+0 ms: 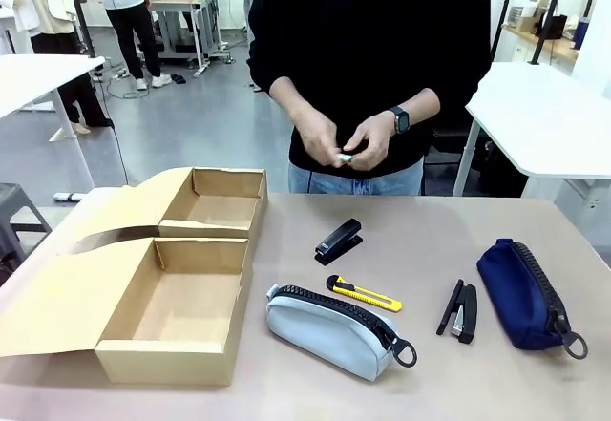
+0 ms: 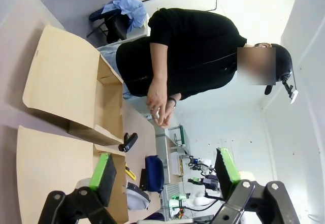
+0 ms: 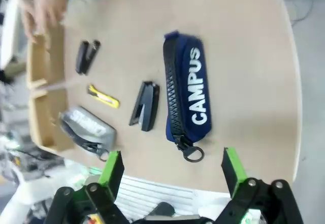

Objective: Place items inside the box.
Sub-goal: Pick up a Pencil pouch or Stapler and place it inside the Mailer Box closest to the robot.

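The tan cardboard box [image 1: 153, 292] lies open at the table's left, both compartments empty, flaps folded outward. A grey zip pouch [image 1: 334, 330] sits at front centre with a yellow-black utility knife [image 1: 365, 294] just behind it. One black stapler [image 1: 339, 241] lies mid-table, another [image 1: 459, 310] to the right, beside the navy CAMPUS pouch [image 1: 523, 293]. The person's hands [image 1: 344, 142] hold a small white item above the far edge. My left gripper [image 2: 165, 176] is open and high, short of the box [image 2: 66, 82]. My right gripper [image 3: 172, 170] hangs open short of the navy pouch [image 3: 186, 94].
White tables [image 1: 549, 115] stand at either side behind the person. In the right wrist view the table's near edge [image 3: 294, 107] runs close by the navy pouch. Bare tabletop stretches between the staplers [image 3: 144, 105] and the far edge.
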You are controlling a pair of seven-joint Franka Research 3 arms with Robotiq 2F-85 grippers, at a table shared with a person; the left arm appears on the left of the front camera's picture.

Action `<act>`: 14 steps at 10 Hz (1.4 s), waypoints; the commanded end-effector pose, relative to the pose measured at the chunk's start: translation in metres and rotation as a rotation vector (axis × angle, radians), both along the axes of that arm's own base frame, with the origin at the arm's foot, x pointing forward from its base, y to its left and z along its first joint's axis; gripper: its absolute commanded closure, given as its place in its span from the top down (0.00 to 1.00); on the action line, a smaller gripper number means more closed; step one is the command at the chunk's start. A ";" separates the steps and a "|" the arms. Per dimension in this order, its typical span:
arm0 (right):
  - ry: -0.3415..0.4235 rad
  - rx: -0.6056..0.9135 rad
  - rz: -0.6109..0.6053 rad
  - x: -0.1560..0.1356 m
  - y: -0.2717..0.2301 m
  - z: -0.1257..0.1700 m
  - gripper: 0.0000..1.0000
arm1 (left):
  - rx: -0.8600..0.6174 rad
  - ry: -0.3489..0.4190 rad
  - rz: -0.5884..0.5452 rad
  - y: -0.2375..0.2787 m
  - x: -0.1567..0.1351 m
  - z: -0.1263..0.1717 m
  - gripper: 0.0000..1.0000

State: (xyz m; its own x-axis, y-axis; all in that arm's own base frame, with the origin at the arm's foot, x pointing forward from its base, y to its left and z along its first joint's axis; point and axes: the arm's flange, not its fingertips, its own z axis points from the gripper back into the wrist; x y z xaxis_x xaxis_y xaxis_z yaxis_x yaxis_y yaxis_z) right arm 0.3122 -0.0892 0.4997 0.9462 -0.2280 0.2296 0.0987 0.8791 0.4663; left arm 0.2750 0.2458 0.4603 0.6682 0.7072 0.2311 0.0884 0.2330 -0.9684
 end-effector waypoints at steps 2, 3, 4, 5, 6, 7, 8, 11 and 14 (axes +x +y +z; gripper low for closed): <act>0.146 -0.215 0.200 -0.014 0.081 -0.096 1.00 | -0.003 -0.040 0.003 0.000 0.000 0.000 1.00; 0.060 -0.308 0.263 -0.017 0.071 -0.085 1.00 | -0.003 -0.040 0.003 0.000 0.000 0.000 1.00; 0.130 -0.124 0.163 0.030 0.065 -0.039 1.00 | -0.003 -0.040 0.003 0.000 0.000 0.000 1.00; 0.146 -0.203 0.226 0.036 0.078 -0.048 1.00 | -0.003 -0.040 0.003 0.000 0.000 0.000 1.00; 0.187 -0.271 0.291 0.032 0.092 -0.050 1.00 | -0.003 -0.040 0.003 0.000 0.000 0.000 1.00; 0.221 -0.327 0.302 0.041 0.105 -0.067 1.00 | -0.003 -0.040 0.003 0.000 0.000 0.000 1.00; 0.307 -0.345 0.280 0.056 0.108 -0.086 1.00 | -0.003 -0.040 0.003 0.000 0.000 0.000 1.00; 0.344 -0.326 0.228 0.088 0.114 -0.135 1.00 | -0.003 -0.040 0.003 0.000 0.000 0.000 1.00; 0.329 -0.339 0.175 0.099 0.113 -0.181 1.00 | -0.003 -0.040 0.003 0.000 0.000 0.000 1.00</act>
State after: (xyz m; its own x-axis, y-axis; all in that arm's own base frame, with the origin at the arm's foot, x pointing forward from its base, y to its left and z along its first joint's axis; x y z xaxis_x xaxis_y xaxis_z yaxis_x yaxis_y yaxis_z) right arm 0.4047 0.0173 0.3219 0.9971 0.0139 -0.0745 -0.0034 0.9903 0.1387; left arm 0.2746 0.2463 0.4599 0.6684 0.7069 0.2313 0.0895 0.2323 -0.9685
